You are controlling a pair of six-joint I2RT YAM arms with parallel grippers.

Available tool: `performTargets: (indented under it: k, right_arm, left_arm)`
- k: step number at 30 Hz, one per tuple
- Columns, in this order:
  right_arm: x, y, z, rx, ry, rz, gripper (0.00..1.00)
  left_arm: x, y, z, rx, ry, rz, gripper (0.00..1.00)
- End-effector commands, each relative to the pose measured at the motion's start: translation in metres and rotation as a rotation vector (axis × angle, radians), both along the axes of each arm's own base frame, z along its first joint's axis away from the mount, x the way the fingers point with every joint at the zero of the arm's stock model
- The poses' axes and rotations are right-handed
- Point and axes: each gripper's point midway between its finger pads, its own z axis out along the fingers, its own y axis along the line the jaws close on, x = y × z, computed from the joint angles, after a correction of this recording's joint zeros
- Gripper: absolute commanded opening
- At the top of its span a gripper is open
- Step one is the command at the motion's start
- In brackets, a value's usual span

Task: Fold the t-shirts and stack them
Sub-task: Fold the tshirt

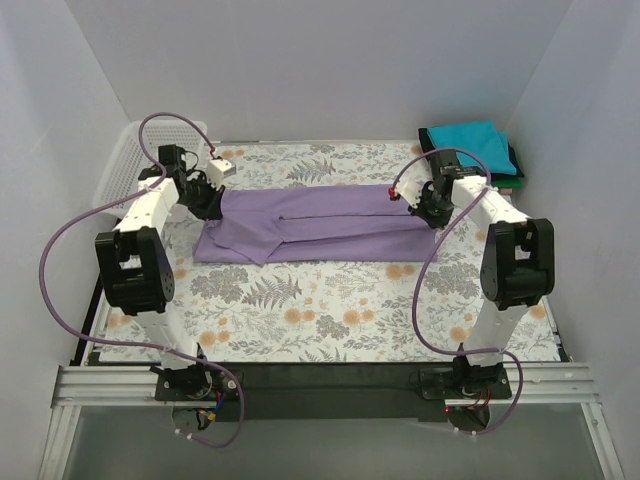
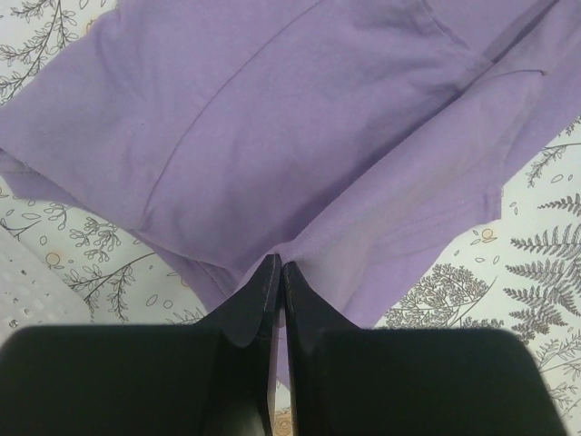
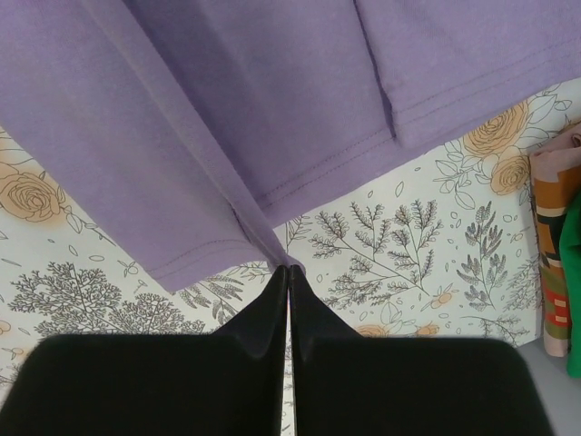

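The lavender-purple t-shirt lies folded lengthwise into a long band across the floral table cloth. My left gripper is shut on its left end; the left wrist view shows the cloth pinched between the black fingertips. My right gripper is shut on the right end's hem; in the right wrist view a taut fold of the shirt runs into the fingertips. A stack of folded shirts, teal on top over dark green, sits at the far right corner.
A white mesh basket stands at the far left edge. The folded stack's orange-red and green edges show at the right of the right wrist view. The floral table cloth covers the table.
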Motion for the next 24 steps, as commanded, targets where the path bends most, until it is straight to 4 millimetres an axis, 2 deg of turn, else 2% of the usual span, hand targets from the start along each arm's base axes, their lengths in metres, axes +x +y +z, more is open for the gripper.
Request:
performTargets:
  k: [1, 15, 24]
  right_arm:
    - [0.013, -0.003, 0.011, -0.014, -0.036, 0.043, 0.01]
    - [0.023, -0.003, -0.005, -0.029, -0.011, 0.046, 0.01]
    - [0.037, -0.004, -0.002, -0.036, -0.035, 0.044, 0.01]
  left_arm:
    - [0.019, 0.004, 0.018, 0.006, -0.081, 0.018, 0.00]
    - [0.039, 0.008, 0.009, 0.010, -0.074, 0.046, 0.00]
    - [0.045, 0.012, 0.003, 0.024, -0.077, 0.064, 0.00]
